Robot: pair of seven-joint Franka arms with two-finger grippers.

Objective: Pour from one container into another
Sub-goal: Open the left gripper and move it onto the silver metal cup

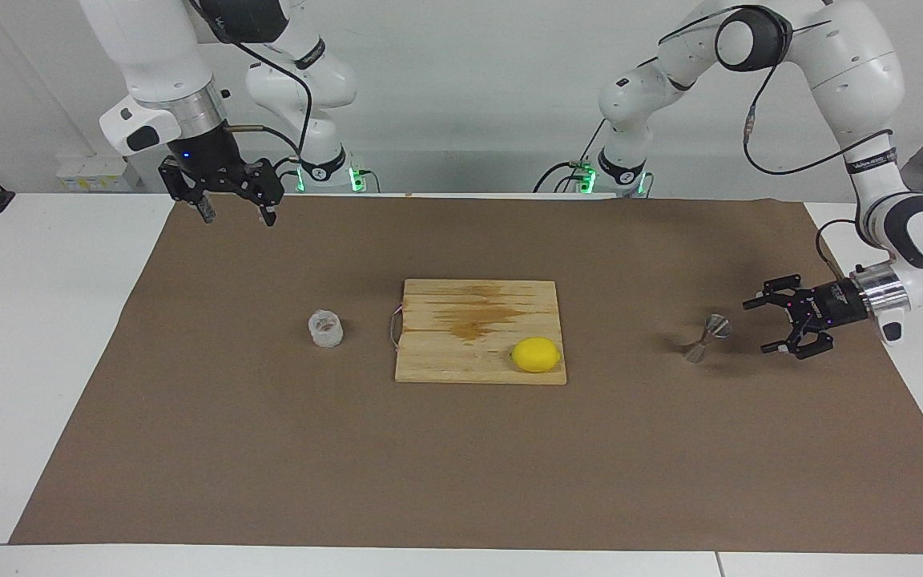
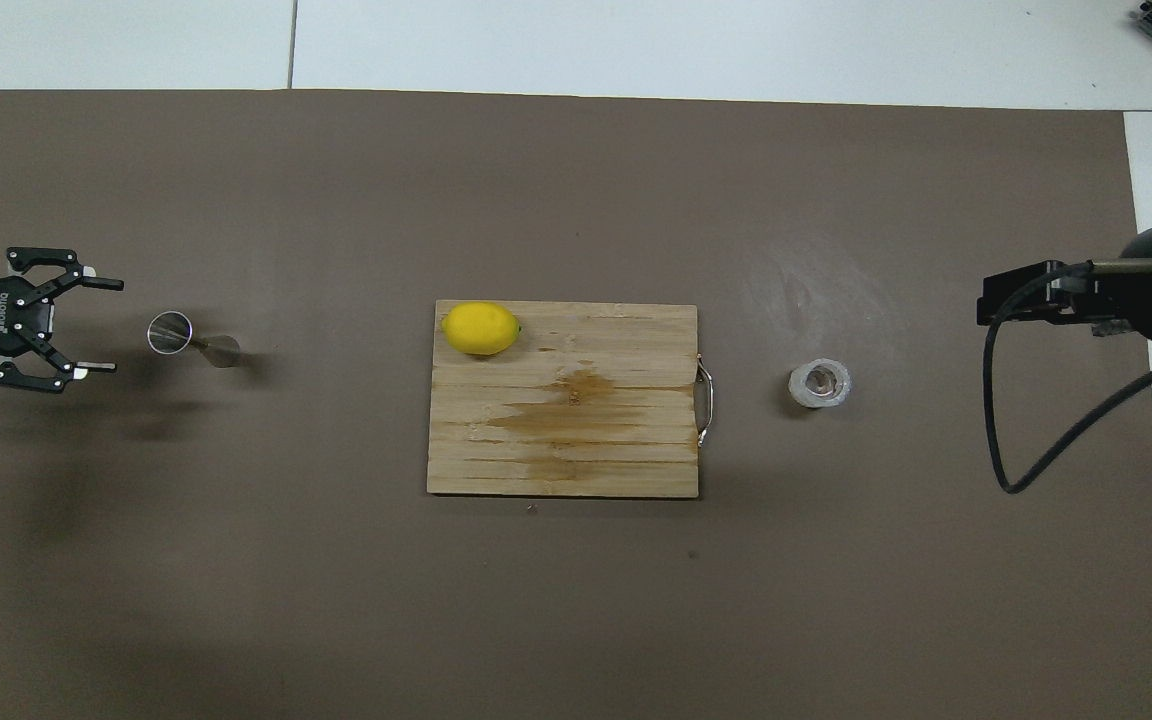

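The clear knobbly glass cup [image 1: 325,328] stands on the brown mat toward the right arm's end, beside the cutting board; it also shows in the overhead view [image 2: 819,384]. The silvery hourglass jigger [image 1: 706,337] stands on the mat toward the left arm's end, also seen from overhead [image 2: 186,340]. My left gripper [image 1: 755,327] is open, low over the mat, pointing sideways at the jigger and a short way from it, not touching; in the overhead view [image 2: 116,326] its fingers open toward the jigger. My right gripper [image 1: 235,210] is open and empty, raised over the mat's edge near its base, apart from the cup.
A wooden cutting board [image 1: 477,320] with a brown stain lies at the mat's middle, its metal handle toward the cup. A yellow lemon [image 1: 535,354] sits on the board's corner, toward the jigger. The brown mat [image 1: 461,465] covers most of the white table.
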